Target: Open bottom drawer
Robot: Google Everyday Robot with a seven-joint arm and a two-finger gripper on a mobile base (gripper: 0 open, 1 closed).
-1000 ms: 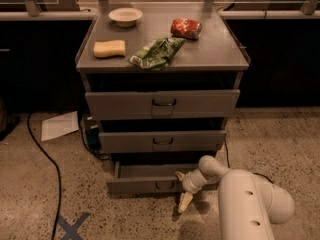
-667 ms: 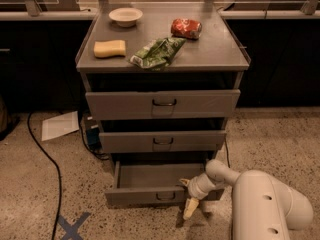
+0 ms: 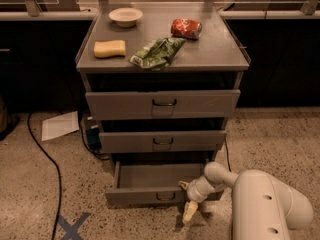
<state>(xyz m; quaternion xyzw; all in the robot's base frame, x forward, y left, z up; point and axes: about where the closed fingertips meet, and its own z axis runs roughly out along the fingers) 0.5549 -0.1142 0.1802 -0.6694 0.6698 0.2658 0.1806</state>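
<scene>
Standing pulled out at the foot of the grey cabinet (image 3: 215, 49), the bottom drawer (image 3: 145, 196) is seen as the lowest and narrowest of three. Its grey tray is exposed behind the front, and its small dark handle (image 3: 165, 196) is set at the centre of that front. Just right of the handle, the gripper (image 3: 185, 202) is placed against the right part of the drawer front. Its fingers are spread, one (image 3: 183, 185) lying at the front's upper edge and the other (image 3: 190, 212) hanging down before the front toward the floor. The handle itself is not held. The gripper is carried by a white arm (image 3: 265, 209) that enters from the near right.

Above the bottom drawer, the middle drawer (image 3: 162, 141) and the top drawer (image 3: 162, 104) are each drawn out a little, the top one being the widest.

On the cabinet top, a white bowl (image 3: 125, 16) is set at the far left and a red can (image 3: 186, 28) at the far right. A yellow sponge (image 3: 110, 48) and a green bag (image 3: 157, 53) are laid nearer.

On the speckled floor (image 3: 280, 144), a sheet of paper (image 3: 60, 125) is found left of the cabinet. A black cable (image 3: 45, 159) is run past it, and a blue tape cross (image 3: 72, 227) is marked at the near left.
</scene>
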